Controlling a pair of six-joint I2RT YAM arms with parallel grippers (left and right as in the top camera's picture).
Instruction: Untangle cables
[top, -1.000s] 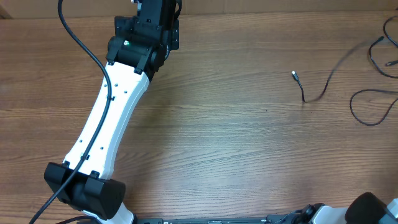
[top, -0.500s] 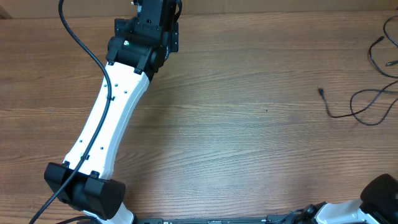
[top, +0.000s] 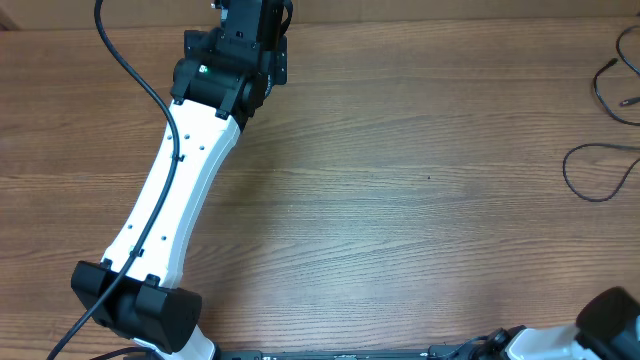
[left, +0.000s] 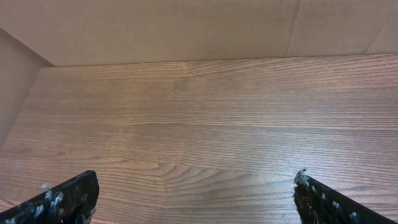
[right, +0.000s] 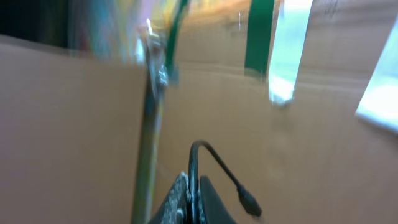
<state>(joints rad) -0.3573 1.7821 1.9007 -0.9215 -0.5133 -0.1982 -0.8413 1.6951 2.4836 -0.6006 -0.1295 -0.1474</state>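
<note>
**Front edge of the table.** Only the right arm's black joint (top: 612, 318) shows from overhead, at the front right corner of the brown wood-grain table (top: 400, 230). Its claw is outside that view. The right wrist view is badly blurred. It shows the right gripper (right: 193, 202) with its fingers pressed together on a thin black cable end (right: 214, 158). The cable rises from the pinch, arcs over and finishes in a small dark plug (right: 249, 200) hanging free. Behind it stands a brown cardboard wall (right: 74, 124), so I judge the claw is raised off the table.

**Right edge of the table.** A thin black cable loop (top: 585, 172) lies flat and runs out of frame. Farther back along the same edge lies a second black strand (top: 603, 85). I cannot tell whether either joins the held end.

**Far edge of the table.** The white left arm with black joints (top: 170, 190) reaches from the front left corner to the far left. The left gripper (left: 194, 202) is spread wide and empty over bare wood.

**Assessment.** The step in hand appears to be drawing one cable end up and away from the rest. The next move calls for carrying that end clear of the loops at the right edge and laying it down apart. The left claw would have to cross the table to pin the remainder.
</note>
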